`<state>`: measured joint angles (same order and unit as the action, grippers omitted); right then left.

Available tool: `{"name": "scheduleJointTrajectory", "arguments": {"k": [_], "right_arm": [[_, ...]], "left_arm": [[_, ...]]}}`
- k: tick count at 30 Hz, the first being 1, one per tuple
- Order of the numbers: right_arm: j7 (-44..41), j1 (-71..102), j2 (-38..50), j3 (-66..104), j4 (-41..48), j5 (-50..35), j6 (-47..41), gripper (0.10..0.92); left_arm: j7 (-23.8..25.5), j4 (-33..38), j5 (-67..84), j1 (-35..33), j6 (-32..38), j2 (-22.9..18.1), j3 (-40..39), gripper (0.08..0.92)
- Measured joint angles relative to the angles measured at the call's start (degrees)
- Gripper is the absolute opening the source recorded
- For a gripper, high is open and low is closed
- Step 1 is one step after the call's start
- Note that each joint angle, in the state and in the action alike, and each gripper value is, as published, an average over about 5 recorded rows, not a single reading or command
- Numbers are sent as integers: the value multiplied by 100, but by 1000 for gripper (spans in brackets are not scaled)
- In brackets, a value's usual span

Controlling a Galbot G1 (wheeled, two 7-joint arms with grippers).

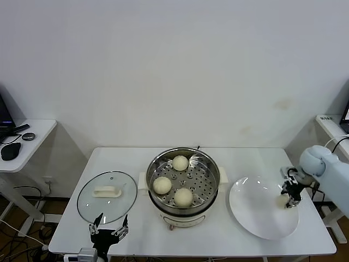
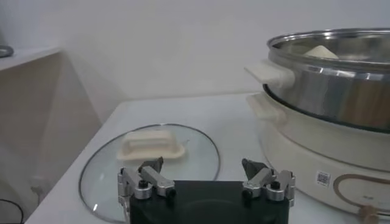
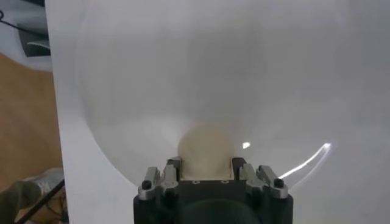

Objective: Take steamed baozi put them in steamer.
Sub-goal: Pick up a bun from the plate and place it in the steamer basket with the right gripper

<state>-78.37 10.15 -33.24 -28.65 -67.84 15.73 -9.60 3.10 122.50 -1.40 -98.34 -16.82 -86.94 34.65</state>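
The right hand [image 3: 206, 165] grips the last baozi [image 3: 206, 149] between its fingers on the white plate [image 1: 252, 210]. Left of it, the steamer [image 1: 210, 170] holds three buns. The left hand [image 2: 206, 178] hovers wide beside the glass lid [image 2: 195, 152].

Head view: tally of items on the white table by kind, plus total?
Baozi: 4. Three in the steamer, one on the plate between the right gripper's fingers
Steamer: 1
Glass lid: 1
White plate: 1
Total: 7
Left gripper is open at the table's front edge, by the lid.
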Motion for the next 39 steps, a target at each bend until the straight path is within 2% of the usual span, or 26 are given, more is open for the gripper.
{"name": "scheduleJointTrajectory", "arguments": {"k": [8,15,21,29,39], "right_arm": [[-19,-1802,-148,-1401,-629,-1266,-556,501],[19,-3553,-782,-2664,-990,-2515,-1192,501],[112,-4334,-1404,-3380,-1073,-3217,-1663,501],[339,-4548,-2213,-3951,-971,-3548,-2109,502],[608,-4260,-2870,-4277,-723,-3429,-2433,504]], "left_arm": [[-29,118,-198,10,8,55,-44,823],[-51,282,-270,-8,14,82,-77,823],[-47,374,-284,29,14,94,-103,823],[-44,389,-266,67,14,108,-92,823],[-41,336,-211,140,9,86,-52,823]]}}
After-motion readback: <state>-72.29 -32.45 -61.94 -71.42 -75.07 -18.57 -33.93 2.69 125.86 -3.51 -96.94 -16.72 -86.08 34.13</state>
